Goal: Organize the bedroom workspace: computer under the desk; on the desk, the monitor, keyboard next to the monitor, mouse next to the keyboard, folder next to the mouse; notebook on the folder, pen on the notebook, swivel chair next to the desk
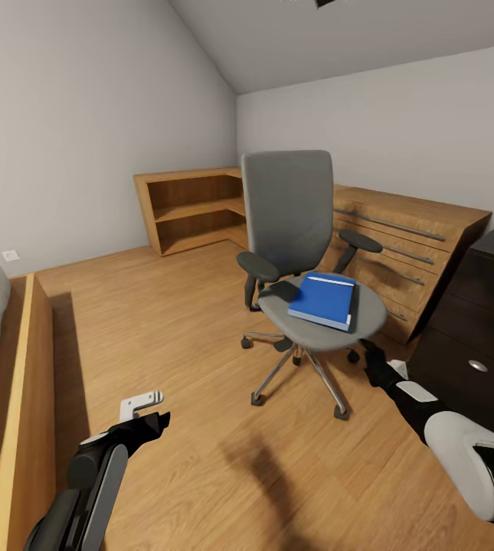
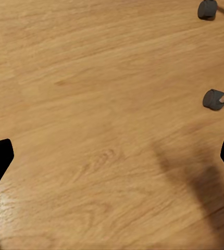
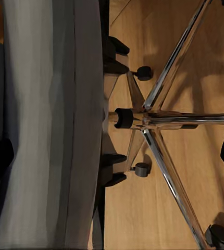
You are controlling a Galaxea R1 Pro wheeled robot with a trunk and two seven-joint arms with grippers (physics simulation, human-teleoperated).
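Observation:
The swivel chair (image 1: 289,229), with grey seat and back and black armrests, stands mid-room on the wood floor. A bright blue folder (image 1: 323,299) lies flat on its seat. My right gripper (image 1: 374,366) hangs low by the seat's near right edge, open and holding nothing. In the right wrist view the grey seat edge (image 3: 54,130) and the chrome star base (image 3: 169,120) lie ahead of the open right gripper (image 3: 114,156). My left gripper (image 1: 145,409) hovers open over bare floor left of the chair. The left wrist view has the open left gripper (image 2: 112,156) and a chair castor (image 2: 214,99).
A low wooden shelf unit (image 1: 193,205) stands against the back wall. A light wooden drawer chest (image 1: 411,237) sits behind the chair, and a black drawer cabinet (image 1: 480,321) is at the right. A wooden bed frame (image 1: 24,398) runs along the left.

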